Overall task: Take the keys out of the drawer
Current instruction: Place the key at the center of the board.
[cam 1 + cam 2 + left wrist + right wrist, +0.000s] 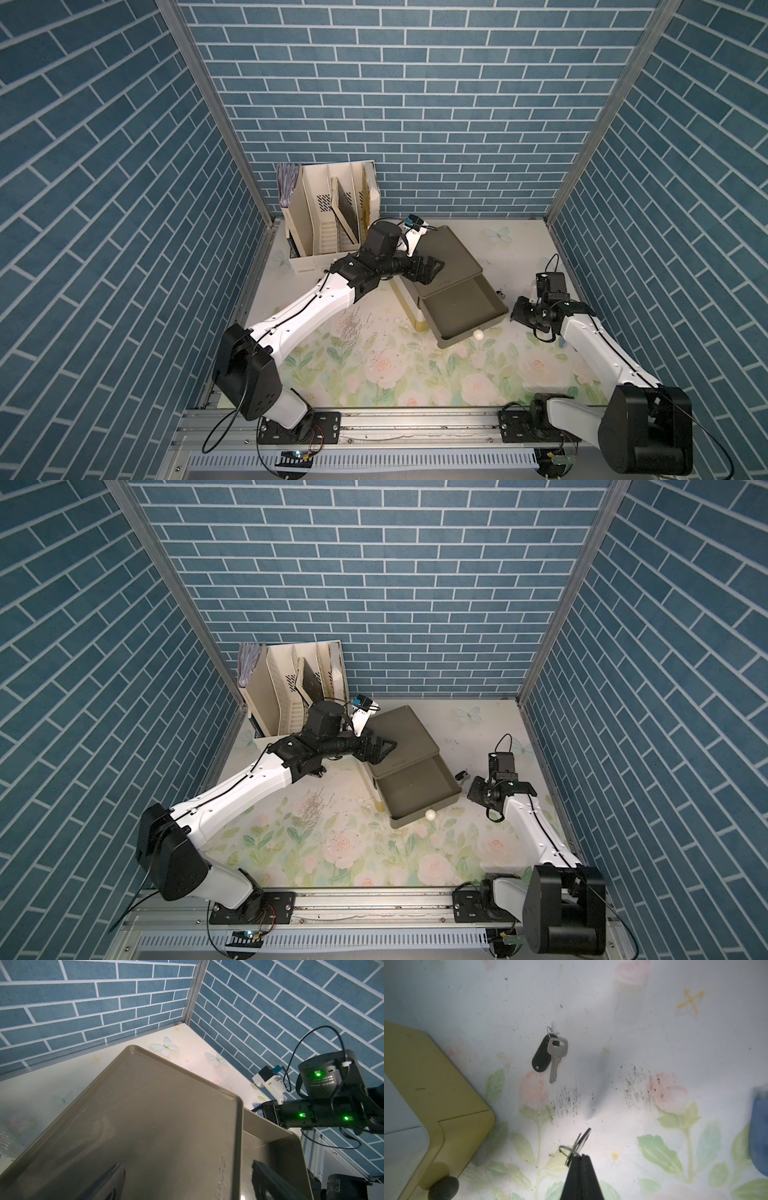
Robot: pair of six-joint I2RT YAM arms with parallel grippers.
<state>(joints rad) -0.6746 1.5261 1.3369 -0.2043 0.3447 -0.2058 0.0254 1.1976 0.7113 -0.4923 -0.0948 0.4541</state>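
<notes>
Loose key [554, 1059] flat, blade toward right hand [580, 1157] with second key [582, 1139]

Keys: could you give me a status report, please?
Right gripper shut on held key; left gripper open over cabinet. Black-tagged key on table. Drawer open, nothing blocking.

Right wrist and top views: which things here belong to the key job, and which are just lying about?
Job: drawer, open; black-tagged key on the table; second keyring, pinched in the shut right hand; left hand, open, over the cabinet top.
Lying about: file organiser with papers; blurry blue thing.
</notes>
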